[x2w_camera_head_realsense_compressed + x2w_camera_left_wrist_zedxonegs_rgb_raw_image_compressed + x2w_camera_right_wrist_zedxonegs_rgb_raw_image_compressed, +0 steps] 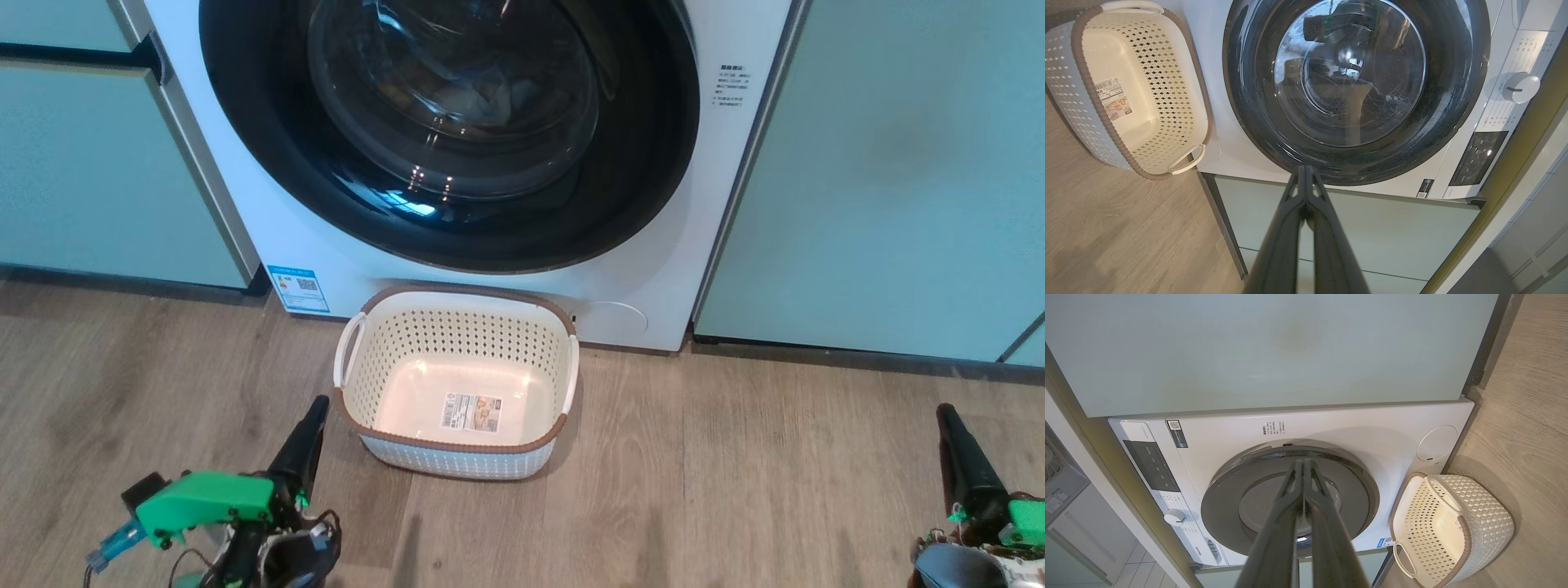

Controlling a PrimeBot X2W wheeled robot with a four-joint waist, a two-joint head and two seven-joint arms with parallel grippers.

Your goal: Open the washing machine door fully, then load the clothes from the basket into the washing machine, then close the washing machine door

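The top of the washing machine door (261,163) is cut off. Shine on its glass blurs what lies inside. The words on the label (471,412) in the basket (457,343) are too small to read.

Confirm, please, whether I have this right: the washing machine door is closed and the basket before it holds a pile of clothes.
Not quite: the basket is empty, its bare base and label plain in the head view. The washing machine door is indeed closed.
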